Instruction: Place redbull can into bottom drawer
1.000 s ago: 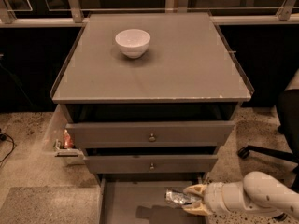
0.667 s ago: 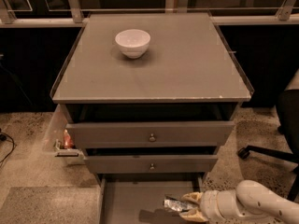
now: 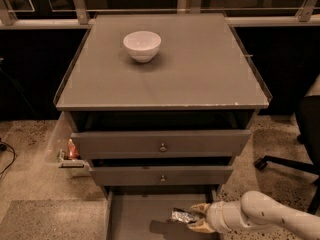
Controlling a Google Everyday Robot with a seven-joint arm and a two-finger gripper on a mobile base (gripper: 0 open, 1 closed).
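Camera view — gripper (image 3: 193, 218), can (image 3: 181, 215) — drawer (image 3: 135, 215), seemingly

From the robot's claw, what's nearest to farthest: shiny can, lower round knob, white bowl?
The gripper is low right, over the bottom drawer.
1. The redbull can, held at its tips.
2. The lower knob, just above.
3. The white bowl, on the cabinet top, far back.

No readable text, label or number anywhere.
Only silver and blue patches on the redbull can (image 3: 182, 215), no legible brand, with the gripper (image 3: 199, 217) closed on its right end over the near right of the bottom drawer (image 3: 135, 216); plain white bowl (image 3: 142, 45) slightly left of centre at the back of the top; reddish item (image 3: 73, 149) left of the drawers too blurred to read.
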